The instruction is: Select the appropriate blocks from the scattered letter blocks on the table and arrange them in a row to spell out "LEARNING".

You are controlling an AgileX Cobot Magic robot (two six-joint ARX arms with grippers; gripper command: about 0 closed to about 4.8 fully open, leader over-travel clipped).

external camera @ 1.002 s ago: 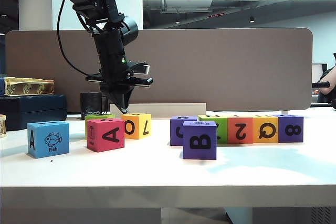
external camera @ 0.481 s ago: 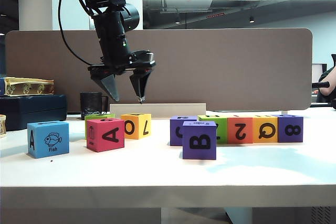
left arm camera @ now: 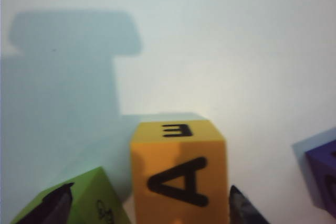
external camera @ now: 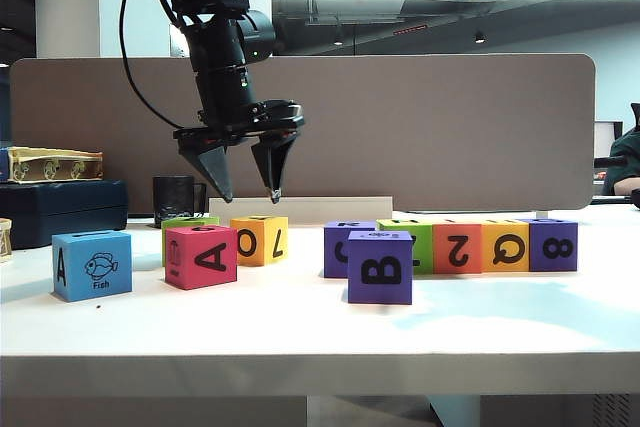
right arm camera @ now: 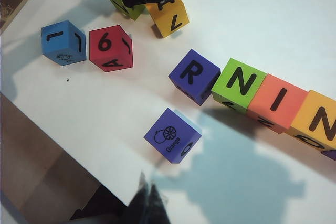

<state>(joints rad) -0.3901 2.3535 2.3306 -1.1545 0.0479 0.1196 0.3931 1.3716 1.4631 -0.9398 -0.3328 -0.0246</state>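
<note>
Change: left claw [external camera: 247,185] risen off the yellow-orange block [external camera: 259,239] since a second ago, fingers now spread, empty.
Left claw place: in the air above that block and the green block [external camera: 185,222].
Right claw [right arm camera: 147,203]: low over the table's front edge, fingers pressed together.
Blocks: matte cubes, black letters; ten counted on the table [external camera: 300,332], exterior view.
Row: R block [right arm camera: 193,77], N block [right arm camera: 241,85], orange I block [right arm camera: 276,102] side by side.
Loose: purple B block [external camera: 380,267] in front; red A block [external camera: 201,256], blue block [external camera: 91,265] at left.
Table: plain white, flat.
</note>
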